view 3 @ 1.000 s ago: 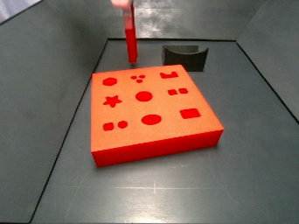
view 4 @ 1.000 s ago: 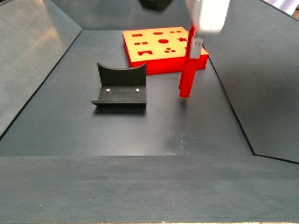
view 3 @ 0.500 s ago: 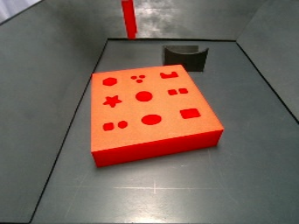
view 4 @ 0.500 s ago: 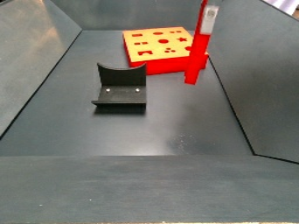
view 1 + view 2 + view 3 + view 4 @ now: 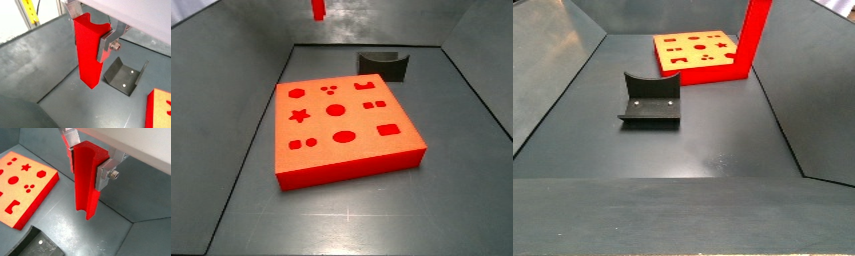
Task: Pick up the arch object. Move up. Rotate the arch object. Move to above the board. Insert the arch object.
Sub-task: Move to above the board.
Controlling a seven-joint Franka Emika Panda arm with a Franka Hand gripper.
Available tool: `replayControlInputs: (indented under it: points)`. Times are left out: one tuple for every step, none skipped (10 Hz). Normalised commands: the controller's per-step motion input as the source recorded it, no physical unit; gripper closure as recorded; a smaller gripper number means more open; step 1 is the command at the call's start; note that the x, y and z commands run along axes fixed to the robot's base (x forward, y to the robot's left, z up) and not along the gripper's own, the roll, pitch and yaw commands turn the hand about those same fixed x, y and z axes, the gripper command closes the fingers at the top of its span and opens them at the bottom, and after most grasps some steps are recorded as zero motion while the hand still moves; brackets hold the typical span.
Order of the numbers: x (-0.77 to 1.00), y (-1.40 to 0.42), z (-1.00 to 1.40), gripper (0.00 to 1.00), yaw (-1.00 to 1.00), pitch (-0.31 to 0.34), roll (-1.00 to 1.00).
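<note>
- Red arch object (image 5: pixel 89 52) hangs upright, clamped in my gripper (image 5: pixel 90 164), higher than a second ago and clear of the floor.
- Only its lower end (image 5: pixel 317 9) shows beyond the board's (image 5: pixel 372 160) far edge.
- I judge the lift done; rotation comes next.

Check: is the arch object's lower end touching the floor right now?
Apart. In a wrist view the arch object hangs upright, clamped in the gripper, with its lower end clear of the floor; the other wrist picture shows the same gap.

side views: opposite ends, high, share board (image 5: pixel 345 125) | wrist views: close, looking down gripper (image 5: pixel 90 30)
</note>
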Motion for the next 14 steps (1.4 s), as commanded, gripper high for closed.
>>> replayControlInputs:
  points:
    - [-0.01,0.08,0.72,1.00,-0.04,0.082,-0.11]
    - [0.00,0.05,0.52,1.00,-0.05,0.080,-0.12]
    - [0.00,0.04,0.36,1.00,-0.05,0.078,-0.13]
    - [0.00,0.03,0.21,1.00,-0.05,0.073,-0.13]
    - [0.21,-1.00,0.10,1.00,1.00,0.080,-0.04]
    - [0.21,-1.00,0.09,1.00,1.00,0.081,-0.03]
    - [0.21,-1.00,0.10,1.00,1.00,0.085,-0.03]
    - [0.22,-1.00,0.11,1.00,1.00,0.085,-0.04]
    - [0.23,-1.00,0.10,1.00,1.00,0.085,-0.04]
    - [0.23,-1.00,0.11,1.00,1.00,0.090,-0.04]
    - [0.24,-1.00,0.11,1.00,1.00,0.091,-0.04]
    - [0.25,-1.00,0.11,1.00,1.00,0.095,-0.05]
    - [0.26,-1.00,0.11,1.00,1.00,0.097,-0.05]
    - [0.27,-1.00,0.12,1.00,1.00,0.099,-0.05]
